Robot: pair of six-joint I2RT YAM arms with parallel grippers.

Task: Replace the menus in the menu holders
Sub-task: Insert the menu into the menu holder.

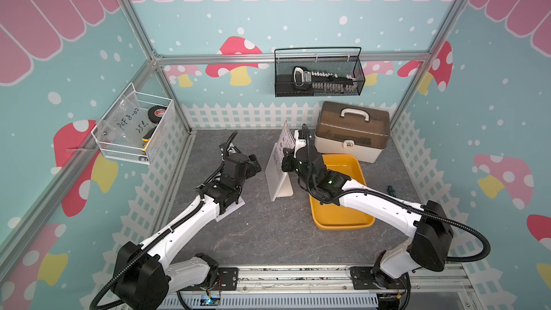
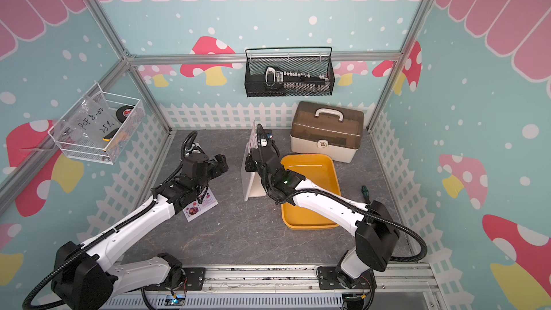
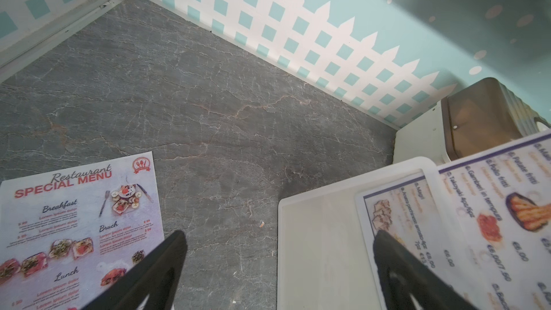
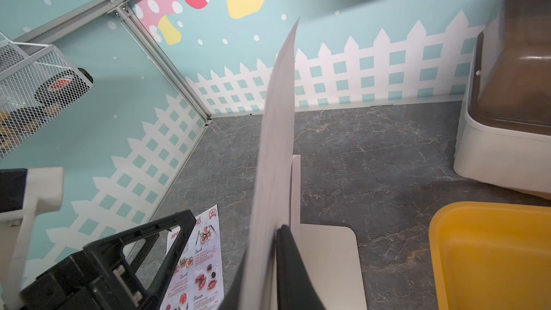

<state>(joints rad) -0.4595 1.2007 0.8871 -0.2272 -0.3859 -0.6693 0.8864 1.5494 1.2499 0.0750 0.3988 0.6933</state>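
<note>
Left wrist view, read from left to right: the Special Menu (image 3: 74,219) lies flat and face up on the grey table (image 3: 208,99), free of any grip. The left gripper (image 3: 280,234) hovers over bare tabletop between that sheet and the menu holder (image 3: 316,249), its fingers spread wide and holding nothing. The holder stands upright on its flat foot near the table's centre. The white menu (image 3: 492,198) is partly in its slot and partly projecting past the rim (how deep it sits cannot be told). In the right wrist view this sheet appears edge-on and slightly bowed, and the right gripper (image 4: 265,243) apparently pinches it close beside the holder's upright panel. Both menus look like thin, light, flexible paper, probably smooth-surfaced. Each is best taken by a free edge or corner, since a mid-sheet pinch would likely buckle it. The flat sheet probably needs an edge slid or lifted before fingers can close on it. In both top views the left arm reaches forward and low, with its wrist angled towards the holder. The right arm stretches across the yellow tray (image 1: 343,213), its wrist turned so the fingers meet the sheet from the side.
</note>
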